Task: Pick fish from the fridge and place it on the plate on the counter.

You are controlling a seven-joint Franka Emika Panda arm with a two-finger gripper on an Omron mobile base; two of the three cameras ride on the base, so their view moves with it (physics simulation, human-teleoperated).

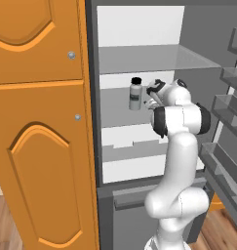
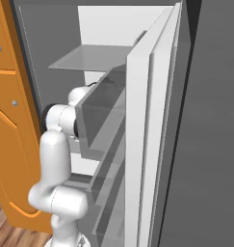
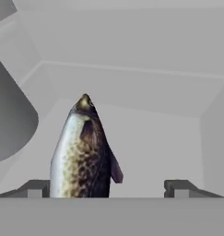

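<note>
Grey fridge (image 1: 193, 34) walls and a clear glass shelf (image 1: 154, 58) framed the scene, with orange cabinet doors (image 1: 39, 136) to the left and the open fridge door (image 2: 152, 144) with its racks to the right. On the middle shelf a small bottle (image 1: 135, 94) with a dark cap stood upright, just beside the arm's wrist.

In the hand view the fish (image 3: 83, 152) lay on the shelf floor, head pointing away from the camera, its speckled silver-brown body running down between the fingertips but nearer the left one. The gripper (image 3: 106, 188) was spread wide, both tips apart from each other and nothing held; the left tip looked touching or almost touching the fish's flank (I could not tell which).

Judging by its look, the fish would be light and fairly stiff, but smooth, rounded and tapered, so likely to slip or twist in a pinch. The thick mid-body, behind the head and beside the side fin, seemed the best place to close on, across its width. Shifting the hand so the body sat centred between the tips would have helped.
</note>
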